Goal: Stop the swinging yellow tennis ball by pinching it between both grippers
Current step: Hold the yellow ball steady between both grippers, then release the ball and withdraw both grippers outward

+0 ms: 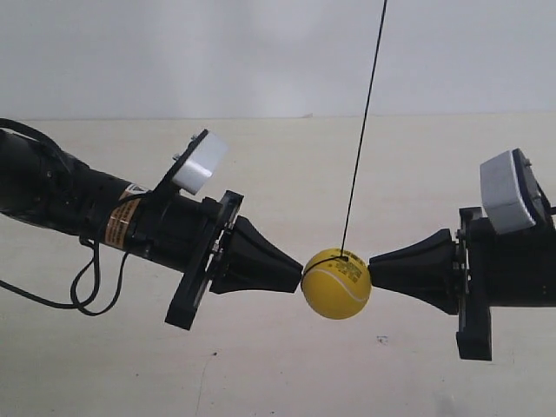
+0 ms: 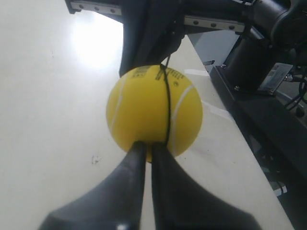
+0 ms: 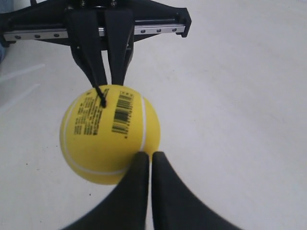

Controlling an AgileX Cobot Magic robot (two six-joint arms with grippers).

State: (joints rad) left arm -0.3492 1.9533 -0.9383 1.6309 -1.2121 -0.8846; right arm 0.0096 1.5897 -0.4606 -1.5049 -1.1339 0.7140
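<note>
The yellow tennis ball [image 1: 336, 284] hangs on a thin dark string [image 1: 365, 113] just above the pale table. The arm at the exterior view's left has its wedge tip [image 1: 298, 268] against one side of the ball. The arm at the exterior view's right has its tip [image 1: 373, 261] against the opposite side. In the left wrist view my left gripper [image 2: 148, 146] is shut, tips touching the ball [image 2: 144, 105]. In the right wrist view my right gripper [image 3: 150, 155] is shut, tips touching the ball [image 3: 105, 139] off-centre, beside the white seam. The barcode print faces this camera.
The pale tabletop [image 1: 287, 373] lies under the ball. A black cable loop [image 1: 87, 282] hangs below the arm at the exterior view's left. Dark robot frame parts [image 2: 268, 96] stand beyond the table edge in the left wrist view.
</note>
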